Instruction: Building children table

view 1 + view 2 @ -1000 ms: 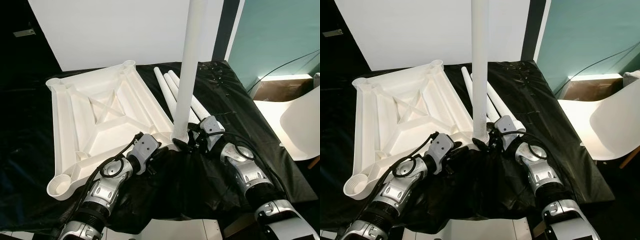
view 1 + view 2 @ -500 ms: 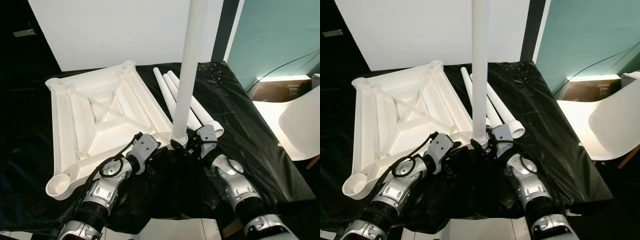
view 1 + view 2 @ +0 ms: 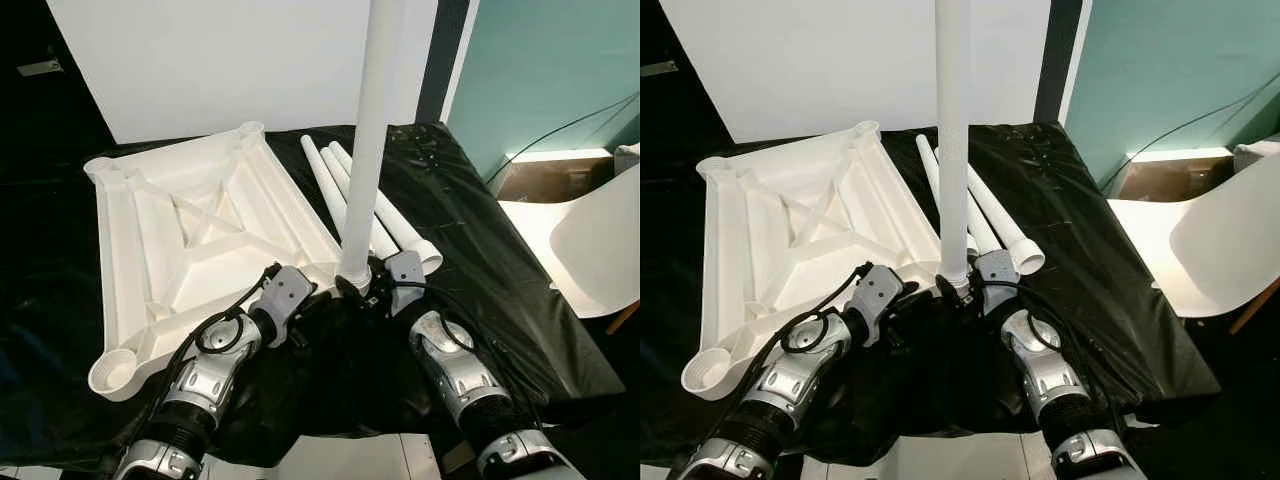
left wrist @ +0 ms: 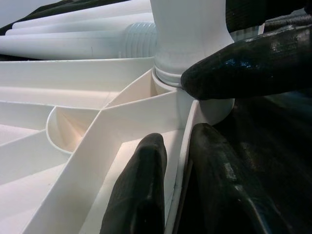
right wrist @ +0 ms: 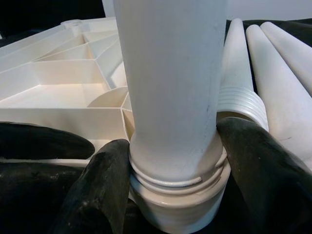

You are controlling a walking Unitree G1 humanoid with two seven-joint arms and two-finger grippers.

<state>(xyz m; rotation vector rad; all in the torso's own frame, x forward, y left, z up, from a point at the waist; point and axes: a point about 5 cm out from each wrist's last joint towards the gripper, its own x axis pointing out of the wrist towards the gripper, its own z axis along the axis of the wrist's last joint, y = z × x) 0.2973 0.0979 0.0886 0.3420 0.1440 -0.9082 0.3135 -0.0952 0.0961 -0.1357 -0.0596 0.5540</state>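
Observation:
The white plastic tabletop (image 3: pixel 200 230) lies upside down on a black sheet. One white leg (image 3: pixel 365 150) stands upright in its near right corner socket (image 5: pixel 178 204). My right gripper (image 5: pixel 173 146) is shut on the base of the upright leg, with a black finger (image 5: pixel 105 180) on each side of the threaded collar. My left gripper (image 4: pixel 183 165) is just left of that socket, shut on the tabletop's thin rim wall, with its fingers (image 4: pixel 141 190) on either side. Three loose legs (image 3: pixel 395 220) lie side by side behind the socket.
The black sheet (image 3: pixel 500 280) covers the work surface to its right and front edges. A white chair (image 3: pixel 600 240) stands off the right side, with a brown box (image 3: pixel 545 175) behind it. A white panel (image 3: pixel 230 60) leans at the back.
My right forearm has swung in to the left around the upright leg's base while holding it. The leg stays upright and the left arm holds still. The camera has shifted slightly.

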